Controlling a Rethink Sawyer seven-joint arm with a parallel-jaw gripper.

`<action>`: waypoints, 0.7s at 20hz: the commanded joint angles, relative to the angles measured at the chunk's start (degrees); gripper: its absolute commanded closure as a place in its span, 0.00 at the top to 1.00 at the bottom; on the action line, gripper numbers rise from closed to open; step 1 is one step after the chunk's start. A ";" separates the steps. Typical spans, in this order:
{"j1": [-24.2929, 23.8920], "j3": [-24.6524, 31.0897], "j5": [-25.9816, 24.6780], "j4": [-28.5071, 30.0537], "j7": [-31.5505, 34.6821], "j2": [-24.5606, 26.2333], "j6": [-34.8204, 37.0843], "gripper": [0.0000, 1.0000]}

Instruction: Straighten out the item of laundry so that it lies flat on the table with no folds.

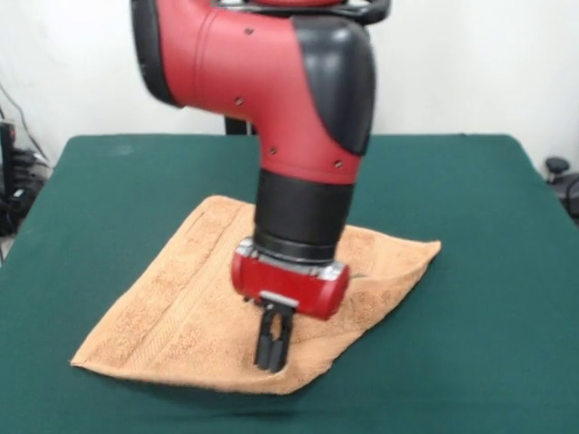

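Observation:
The orange-tan item of laundry (172, 307) lies spread on the dark green table (479, 307), turned like a diamond. A woven band runs along its left side. Its near right edge looks slightly thick and raised, and the arm hides its middle. My gripper (272, 360) hangs tilted over the towel's near part. The two black fingers (264, 344) are close together, with their tips at the cloth near the front corner. I cannot tell whether any cloth is pinched between them.
The red and black arm (298, 117) fills the upper middle of the view. Dark cables and gear (14, 181) sit beyond the table's left edge, and a black object (557, 168) beyond the right edge. Green tabletop surrounds the towel on all sides.

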 commanded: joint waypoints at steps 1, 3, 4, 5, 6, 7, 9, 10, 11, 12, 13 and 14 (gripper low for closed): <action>5.43 -0.25 5.29 7.30 16.02 0.01 3.88 0.00; 5.89 -0.72 6.19 7.29 15.74 0.44 3.57 0.00; 6.06 -0.94 6.61 7.28 15.53 0.47 3.64 0.00; 6.23 -1.12 6.97 7.39 15.40 0.61 3.43 0.00; 6.36 -1.29 7.31 7.36 15.20 0.71 3.45 0.00; 6.40 -1.30 7.61 7.56 15.02 0.79 3.20 0.00; 6.28 -1.27 8.09 7.80 14.50 0.83 2.91 0.00; 6.30 -1.45 8.33 7.73 14.22 0.63 3.19 0.00; 6.12 -1.38 8.49 7.78 13.97 0.37 3.52 0.00; 6.07 -1.37 8.58 8.00 13.74 0.33 3.27 0.00; 5.81 -1.26 8.64 8.04 13.39 0.13 3.42 0.00; 5.72 -1.19 8.68 8.29 13.22 0.11 3.10 0.00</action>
